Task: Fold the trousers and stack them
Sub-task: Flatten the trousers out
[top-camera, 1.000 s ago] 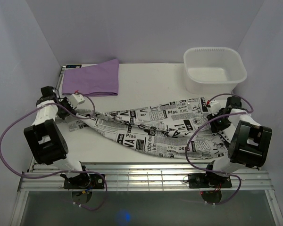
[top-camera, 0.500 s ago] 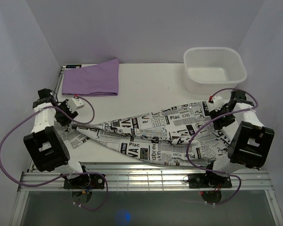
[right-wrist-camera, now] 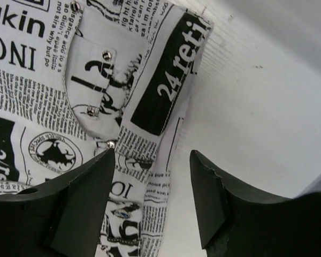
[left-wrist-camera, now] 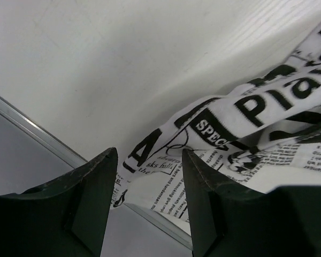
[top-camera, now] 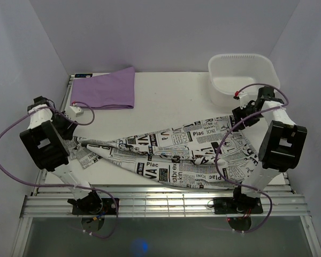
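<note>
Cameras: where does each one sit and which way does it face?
Top external: fixed above and behind the bases, looking down on the table; both arms show.
Left wrist: on the left arm, looking down past the open left gripper at one end of the trousers.
Right wrist: on the right arm, looking down past the open right gripper at their studded pocket.
All three see the trousers.

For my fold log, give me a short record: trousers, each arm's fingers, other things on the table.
trousers: unfolded, twisted, across the near half of the table
left fingers: open, holding nothing
right fingers: open, holding nothing
purple cloth: folded, far left
white basin: far right, empty
</note>
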